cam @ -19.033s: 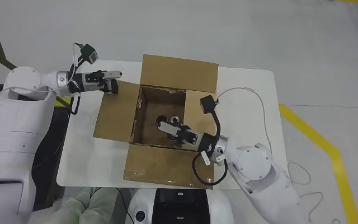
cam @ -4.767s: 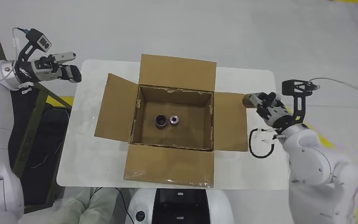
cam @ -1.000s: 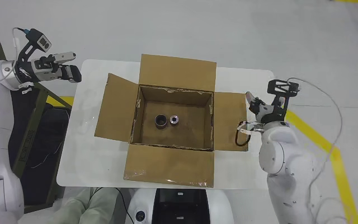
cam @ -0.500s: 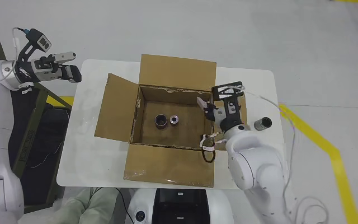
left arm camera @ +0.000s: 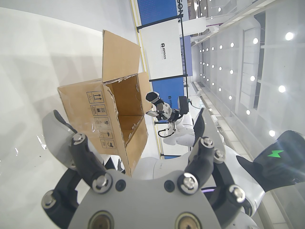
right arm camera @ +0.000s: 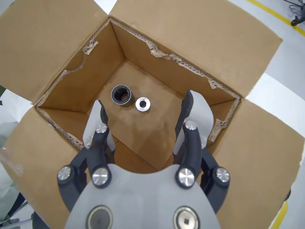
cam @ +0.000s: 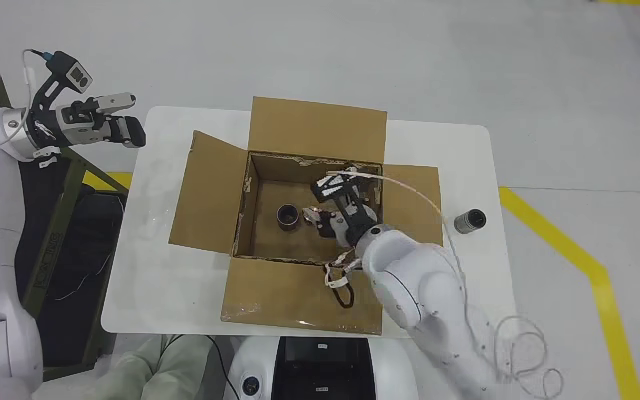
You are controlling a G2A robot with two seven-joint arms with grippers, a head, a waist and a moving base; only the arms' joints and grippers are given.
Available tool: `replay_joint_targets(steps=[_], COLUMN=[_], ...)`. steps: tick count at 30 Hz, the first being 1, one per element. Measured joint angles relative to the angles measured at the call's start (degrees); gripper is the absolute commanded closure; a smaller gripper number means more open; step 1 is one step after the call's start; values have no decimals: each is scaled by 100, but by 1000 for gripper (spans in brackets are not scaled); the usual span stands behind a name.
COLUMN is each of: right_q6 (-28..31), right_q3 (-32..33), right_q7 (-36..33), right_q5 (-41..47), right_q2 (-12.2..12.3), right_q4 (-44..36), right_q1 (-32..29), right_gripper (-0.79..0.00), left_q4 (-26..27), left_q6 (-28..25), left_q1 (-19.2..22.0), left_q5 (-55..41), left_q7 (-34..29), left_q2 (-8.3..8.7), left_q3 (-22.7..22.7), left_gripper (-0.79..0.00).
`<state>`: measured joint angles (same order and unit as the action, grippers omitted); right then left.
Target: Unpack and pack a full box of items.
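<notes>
An open cardboard box (cam: 205, 205) stands mid-table with its flaps spread. On its floor lie a black cylinder (right arm camera: 121, 94) and a silver ring (right arm camera: 143, 104) side by side. My right gripper (right arm camera: 143, 98) hangs open and empty above them, inside the box mouth (cam: 320, 220). The black cylinder (cam: 287, 214) sits just to its left in the top view. Another dark cylinder (cam: 468, 220) lies on the table right of the box. My left gripper (cam: 135, 115) is open and empty over the table's far left corner, facing the box (left arm camera: 95, 110).
The white table (cam: 150, 260) has bare room left of the box and along its right side. Torn cardboard edges (right arm camera: 166, 55) line the box opening. The right arm's cable loops over the right flap (cam: 410, 200).
My right gripper swung left from the table's right edge to over the box interior. A dark cylinder now lies on the table at the right. The left arm has moved up and away from the box.
</notes>
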<state>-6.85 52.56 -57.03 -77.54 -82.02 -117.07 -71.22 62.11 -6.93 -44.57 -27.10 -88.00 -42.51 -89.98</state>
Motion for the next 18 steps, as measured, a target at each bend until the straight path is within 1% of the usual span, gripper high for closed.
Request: replay_joint_targets(steps=[4, 9, 13, 18], right_q6=[13, 21, 26, 116], right_q3=[-60, -77, -141, -194], right_q7=[14, 27, -36, -168], right_q5=[334, 653, 664, 598], right_q2=[-65, -130, -162, -171], right_q4=[574, 1105, 1437, 1649], right_q1=[279, 590, 743, 779], right_gripper=[-579, -551, -557, -554], left_q4=[0, 0, 0, 0], left_q6=[0, 0, 0, 0], left_q1=[0, 0, 0, 0], left_q5=[0, 0, 0, 0], left_q7=[0, 0, 0, 0], left_q2=[0, 0, 0, 0], left_q3=[0, 0, 0, 0], left_gripper=[-785, -785, -785, -785])
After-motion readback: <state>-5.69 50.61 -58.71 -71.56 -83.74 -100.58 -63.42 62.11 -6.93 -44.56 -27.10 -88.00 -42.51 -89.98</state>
